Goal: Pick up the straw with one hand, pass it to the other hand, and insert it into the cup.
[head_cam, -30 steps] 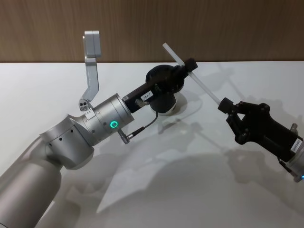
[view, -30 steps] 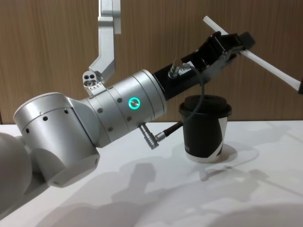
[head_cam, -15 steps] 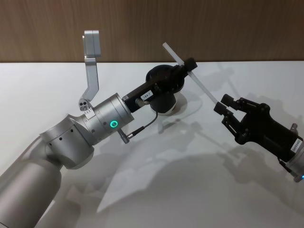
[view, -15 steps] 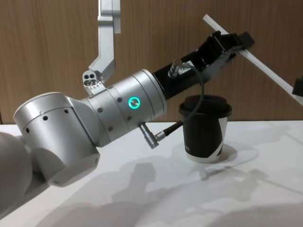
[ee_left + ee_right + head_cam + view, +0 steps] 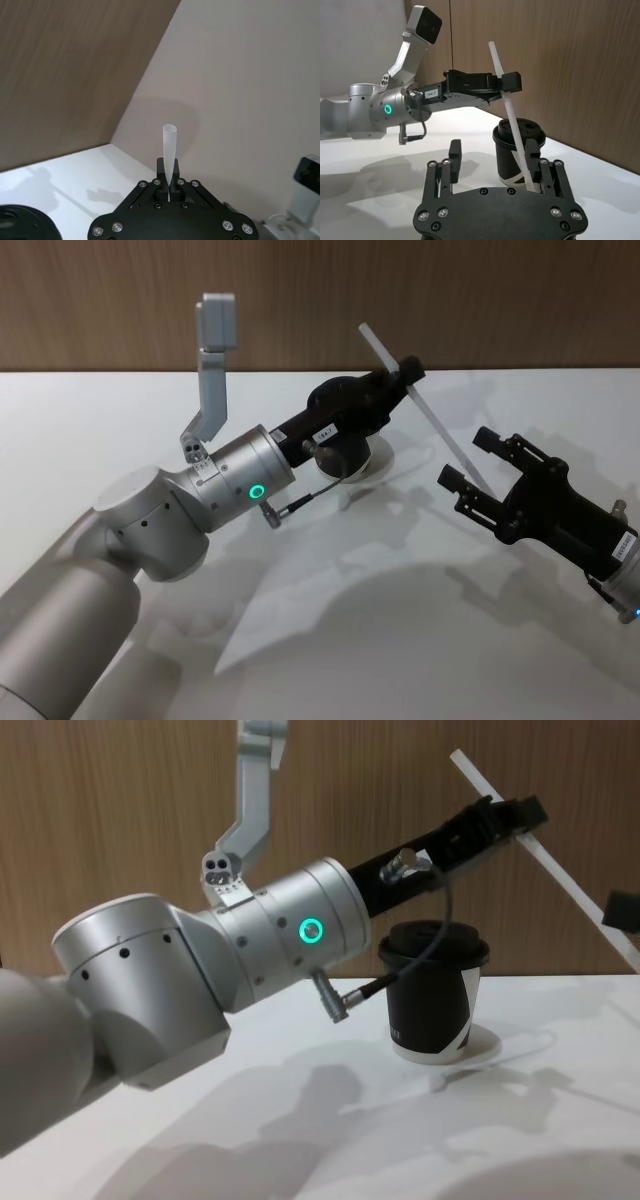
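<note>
Pass looks finished to me. Left gripper (image 5: pixel 405 370) fingers clenched on straw (image 5: pixel 440 430) above cup (image 5: pixel 432 990). Right gripper (image 5: pixel 466 456) fingers spread wide beside cup. Next I tip straw down into cup.

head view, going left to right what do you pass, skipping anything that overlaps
green ring light → cup → right gripper

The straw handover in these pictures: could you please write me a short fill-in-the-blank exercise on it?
The long, thin white straw is held by the left gripper, whose fingers are ___.
The right gripper's fingers are ___.
On the white table, the small black paper cup with its lid stands ___.
Missing words: shut, open, upright.
</note>
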Action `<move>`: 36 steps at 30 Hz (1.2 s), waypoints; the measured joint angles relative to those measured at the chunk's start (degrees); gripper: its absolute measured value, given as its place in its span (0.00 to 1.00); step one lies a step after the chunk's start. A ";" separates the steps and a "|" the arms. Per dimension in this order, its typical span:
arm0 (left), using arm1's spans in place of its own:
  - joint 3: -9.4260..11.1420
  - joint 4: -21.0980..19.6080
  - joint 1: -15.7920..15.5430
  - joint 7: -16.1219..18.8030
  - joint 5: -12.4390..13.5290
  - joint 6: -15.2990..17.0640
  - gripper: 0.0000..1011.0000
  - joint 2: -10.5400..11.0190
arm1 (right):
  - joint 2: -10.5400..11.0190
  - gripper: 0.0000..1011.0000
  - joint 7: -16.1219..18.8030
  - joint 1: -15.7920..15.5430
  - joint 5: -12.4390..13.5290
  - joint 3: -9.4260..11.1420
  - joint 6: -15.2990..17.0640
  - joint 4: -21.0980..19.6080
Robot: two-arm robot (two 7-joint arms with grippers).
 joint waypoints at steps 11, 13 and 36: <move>1.80 -0.72 -2.15 4.54 7.42 -5.20 0.01 0.67 | 0.00 0.99 0.00 0.00 0.00 0.00 0.00 0.00; 2.06 -1.29 -2.54 5.45 9.02 -6.18 0.01 0.97 | 0.00 0.99 0.00 0.00 0.00 0.00 0.00 0.00; 1.96 -9.67 -4.72 10.49 18.57 -8.70 0.01 5.88 | 0.00 0.99 0.00 0.00 0.00 0.00 0.00 0.00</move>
